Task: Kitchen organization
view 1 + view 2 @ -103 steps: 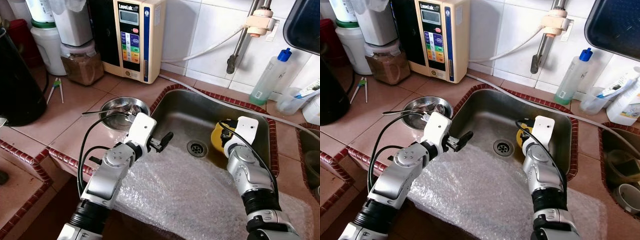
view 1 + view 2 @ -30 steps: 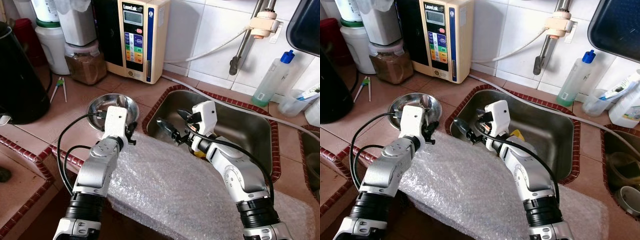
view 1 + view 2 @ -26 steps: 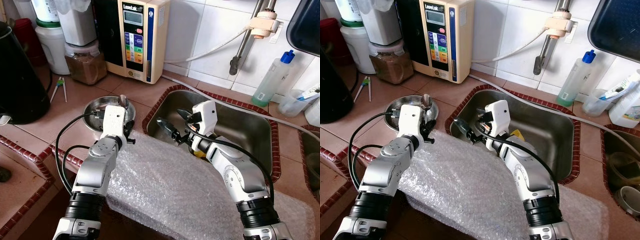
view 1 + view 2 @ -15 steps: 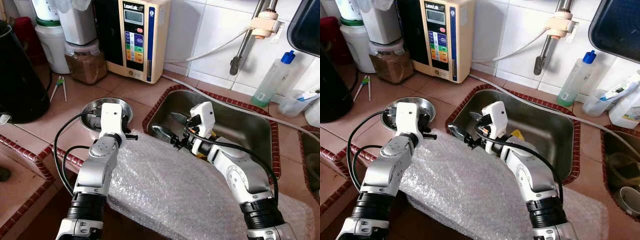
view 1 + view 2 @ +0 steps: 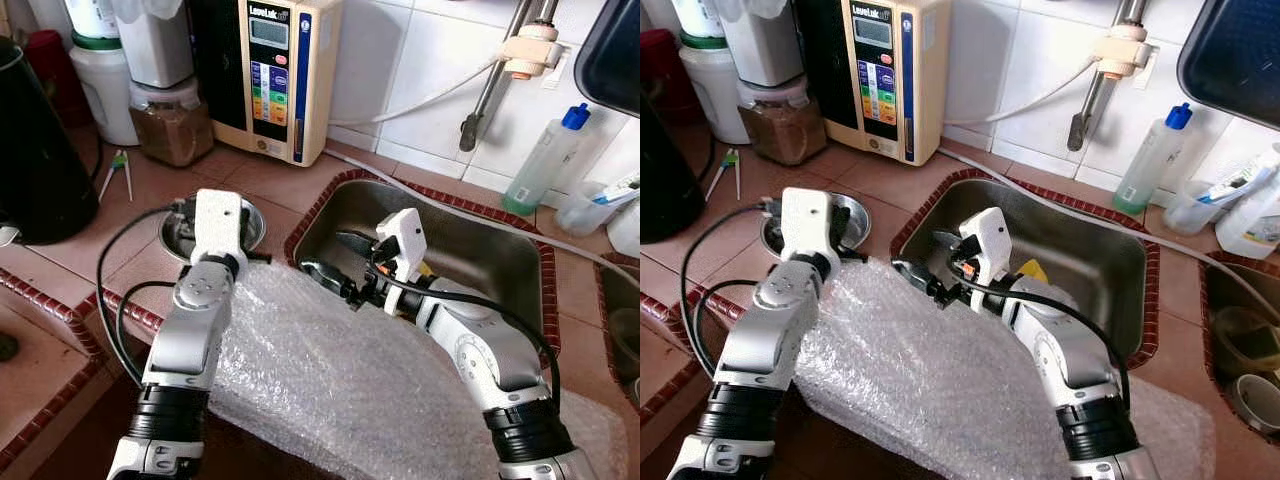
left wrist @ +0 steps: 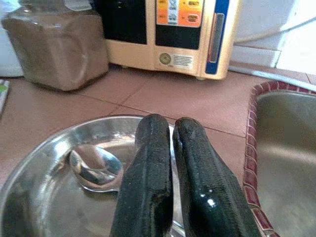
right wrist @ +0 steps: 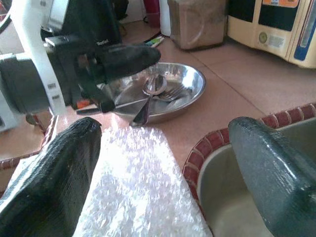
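Scene: a tiled kitchen counter with a steel sink at 2 o'clock from the robot, and a sheet of bubble wrap spread across the sink's near edge.
Steel bowl: it sits on the counter at 11 o'clock, just beside the sink's corner; a spoon and a fork lie inside it.
Left gripper: its two black fingers are pressed together with nothing between them, and they hover just over the bowl's rim, near the spoon.
Right gripper: its fingers stand wide apart and empty, poised above the far corner of the bubble wrap at 12 o'clock, beside the sink rim.
Other things: a water purifier and a jar of brown powder stand at the wall; a soap bottle stands at 2 o'clock.
Likely step: taking hold of the wrap's far corner, or of the cutlery.
Doing it well: lower the right fingers so one slides under the wrap's edge before closing; the film looks slippery and thin, so pinch a fold rather than a single layer. Keep the left fingers from nudging the bowl.
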Robot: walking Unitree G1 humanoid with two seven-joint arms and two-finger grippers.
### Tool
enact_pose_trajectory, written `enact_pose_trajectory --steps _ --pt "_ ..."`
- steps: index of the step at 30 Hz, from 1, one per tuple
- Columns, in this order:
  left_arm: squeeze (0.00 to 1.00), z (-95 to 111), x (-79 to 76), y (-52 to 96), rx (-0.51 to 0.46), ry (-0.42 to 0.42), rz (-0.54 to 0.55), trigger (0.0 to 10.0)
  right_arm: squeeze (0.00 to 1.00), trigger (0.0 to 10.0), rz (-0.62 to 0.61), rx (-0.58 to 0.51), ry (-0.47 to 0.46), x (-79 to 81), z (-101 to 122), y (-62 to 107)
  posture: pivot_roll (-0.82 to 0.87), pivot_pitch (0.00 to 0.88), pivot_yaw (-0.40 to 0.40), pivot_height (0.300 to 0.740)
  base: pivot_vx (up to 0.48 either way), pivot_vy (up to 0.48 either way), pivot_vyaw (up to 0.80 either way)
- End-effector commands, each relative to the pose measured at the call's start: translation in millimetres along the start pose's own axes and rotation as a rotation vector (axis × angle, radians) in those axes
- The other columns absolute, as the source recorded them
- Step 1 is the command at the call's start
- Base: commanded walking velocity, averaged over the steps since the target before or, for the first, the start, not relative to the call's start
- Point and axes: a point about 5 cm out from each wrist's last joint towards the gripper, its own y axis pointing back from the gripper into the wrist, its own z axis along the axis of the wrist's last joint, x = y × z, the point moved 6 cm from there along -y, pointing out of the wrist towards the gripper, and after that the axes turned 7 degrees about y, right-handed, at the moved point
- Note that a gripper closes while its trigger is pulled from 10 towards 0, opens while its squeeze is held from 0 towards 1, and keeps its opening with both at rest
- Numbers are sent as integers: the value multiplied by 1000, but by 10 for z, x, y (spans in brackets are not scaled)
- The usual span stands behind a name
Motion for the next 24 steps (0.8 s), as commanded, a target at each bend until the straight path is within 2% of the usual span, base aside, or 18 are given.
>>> enact_pose_trajectory --steps 1,7,9,10,12,21,24 --pt "1000 7 22 11 7 -4 8 10000 0 10000 13 -5 17 29 33 1 -6 0 -91 740 0 0 0" --pt "1000 -128 171 0 87 15 45 10000 0 10000 23 -2 20 58 20 -3 -4 0 -89 740 0 0 0" --pt "1000 -205 212 1 124 36 52 10000 0 10000 23 -1 20 61 14 -1 -2 0 -88 740 0 0 0" --pt "1000 -323 286 9 175 54 67 10000 0 10000 25 2 21 67 4 0 -2 0 -86 740 0 0 0" --pt "1000 -362 329 22 198 68 80 10000 0 10000 26 3 23 71 -1 -2 0 0 -85 740 0 0 0" --pt "1000 -424 287 60 232 72 63 10000 0 10000 32 10 22 123 -41 -19 1 0 -85 740 0 0 0" --pt "1000 -383 274 41 223 75 68 10000 0 10000 34 11 24 132 -45 -23 -1 0 -84 740 0 0 0"
